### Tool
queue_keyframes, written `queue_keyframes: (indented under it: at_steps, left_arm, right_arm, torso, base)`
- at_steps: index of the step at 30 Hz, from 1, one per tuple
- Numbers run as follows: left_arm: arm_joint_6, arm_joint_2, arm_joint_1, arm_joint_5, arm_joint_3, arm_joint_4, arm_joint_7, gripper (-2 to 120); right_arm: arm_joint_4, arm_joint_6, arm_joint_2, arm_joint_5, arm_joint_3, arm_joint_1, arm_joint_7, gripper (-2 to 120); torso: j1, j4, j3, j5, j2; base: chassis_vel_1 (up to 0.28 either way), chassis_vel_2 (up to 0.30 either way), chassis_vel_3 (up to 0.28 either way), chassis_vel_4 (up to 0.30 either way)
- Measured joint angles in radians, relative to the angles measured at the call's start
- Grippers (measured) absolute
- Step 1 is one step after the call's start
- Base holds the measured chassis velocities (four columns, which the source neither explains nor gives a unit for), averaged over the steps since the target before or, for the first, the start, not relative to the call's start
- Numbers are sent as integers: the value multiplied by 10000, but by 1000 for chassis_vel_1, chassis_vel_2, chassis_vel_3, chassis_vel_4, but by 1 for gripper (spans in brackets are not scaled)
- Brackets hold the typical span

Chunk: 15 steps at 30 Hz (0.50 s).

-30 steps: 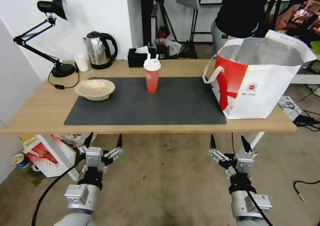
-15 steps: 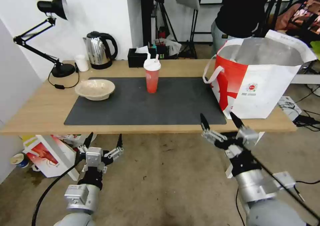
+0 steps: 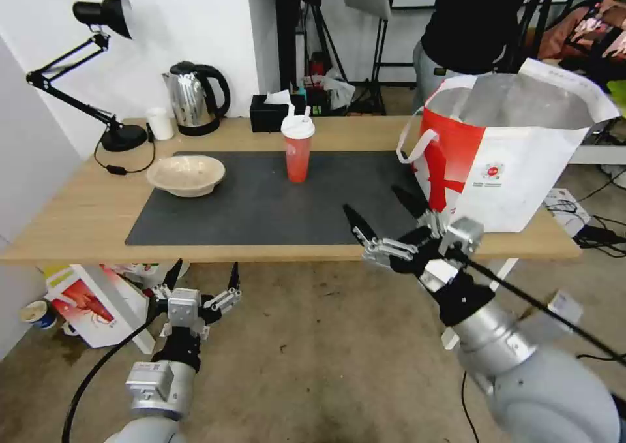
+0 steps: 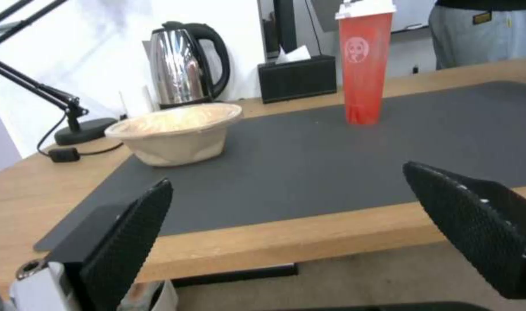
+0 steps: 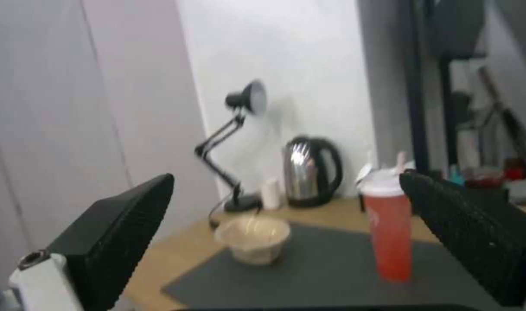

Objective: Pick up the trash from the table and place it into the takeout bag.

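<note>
Panda logo [image 4: 355, 49] on red cup [image 4: 364, 65]

white wall [image 3: 195, 19] behind, stained concrete floor [image 3: 313, 351] below, black tripod stands [image 3: 326, 45] in the back.

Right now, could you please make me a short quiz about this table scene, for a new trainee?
1. True or false: the red cup stands on the dark mat.
2. Which gripper is raised over the table's front edge with jaws open? A) left gripper B) right gripper
3. Fill in: the beige bowl is on the robot's ____ of the cup.

Key: 1 true; 2 B; 3 left. The takeout bag stands open at the right end.
</note>
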Motion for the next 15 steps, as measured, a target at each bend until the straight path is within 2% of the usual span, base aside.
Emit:
queue_keyframes:
  at_steps: [1,2,6,15]
  left_arm:
    - [0,0,0,0,0,0,1,100]
    - [0,0,0,0,0,0,1,100]
    - [0,0,0,0,0,0,-1,100]
    - [0,-1,1,0,0,0,1,100]
  right_arm:
    - [-145,-513,-80,440,-208,791,148,100]
    - [-145,-513,-80,440,-208,791,148,100]
    - [-907,-1422,0,998,-1046,2587,444,100]
    - [-1858,-2613,416,1716,-2477,4705,917,100]
  torso:
    - [0,3,-1,-2,0]
    - [0,3,-1,-2,0]
    - [0,4,0,1,-1]
    - [1,1,0,0,1]
  base:
    - [0,0,0,0]
    - [0,0,0,0]
    - [0,0,0,0]
    - [0,0,0,0]
